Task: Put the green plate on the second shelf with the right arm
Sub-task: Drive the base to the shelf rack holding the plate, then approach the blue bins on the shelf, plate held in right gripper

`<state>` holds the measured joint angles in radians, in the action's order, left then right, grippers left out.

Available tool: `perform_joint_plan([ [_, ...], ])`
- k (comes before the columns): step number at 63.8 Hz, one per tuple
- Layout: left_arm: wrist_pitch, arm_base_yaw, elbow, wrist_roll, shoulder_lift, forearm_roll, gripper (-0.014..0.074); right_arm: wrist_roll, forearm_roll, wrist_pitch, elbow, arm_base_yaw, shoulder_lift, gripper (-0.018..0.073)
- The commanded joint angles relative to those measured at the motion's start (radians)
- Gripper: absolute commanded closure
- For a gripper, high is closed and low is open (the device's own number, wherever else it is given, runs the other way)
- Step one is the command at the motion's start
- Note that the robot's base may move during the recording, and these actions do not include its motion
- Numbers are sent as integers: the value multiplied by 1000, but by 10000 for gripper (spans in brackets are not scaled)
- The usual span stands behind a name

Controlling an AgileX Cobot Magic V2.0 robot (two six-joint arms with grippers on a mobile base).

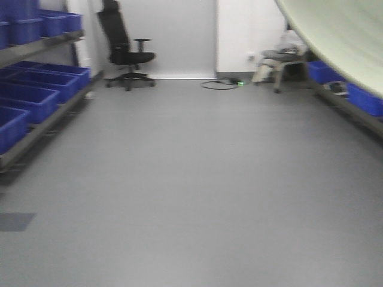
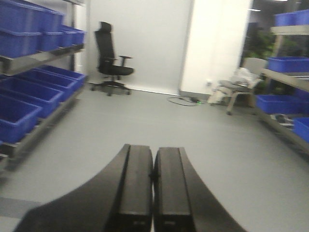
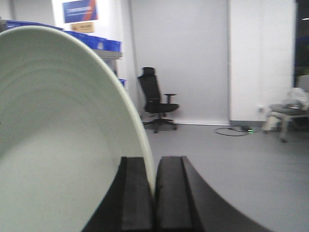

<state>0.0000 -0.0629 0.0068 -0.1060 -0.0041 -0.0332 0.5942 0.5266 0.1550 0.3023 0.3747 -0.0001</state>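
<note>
**Plate pinched at the rim, shelf not yet reached**

The right gripper (image 3: 154,186) is closed on the rim of the green plate (image 3: 58,145). The plate stands on edge and spreads to the left of the fingers. Only a thin edge is pinched, so I judge the carry should be slow, without sudden wrist turns. The plate should also be turned level before it goes onto the second shelf. The left gripper (image 2: 153,188) is closed and holds nothing. Far ahead of the right hand are an office chair (image 3: 157,104) and a cable (image 3: 231,130) on the floor. Blue bins (image 3: 104,43) sit on the rack up and left of the hand, so free room there may be narrow.
</note>
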Motion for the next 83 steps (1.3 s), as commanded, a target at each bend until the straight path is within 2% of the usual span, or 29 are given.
perform_joint_plan([
  [1, -81, 2, 41, -3, -19, -1, 466, 8, 12, -96, 29, -3, 15, 503],
  [83, -81, 2, 41, -3, -19, -1, 466, 8, 12, -96, 29, -3, 15, 503],
])
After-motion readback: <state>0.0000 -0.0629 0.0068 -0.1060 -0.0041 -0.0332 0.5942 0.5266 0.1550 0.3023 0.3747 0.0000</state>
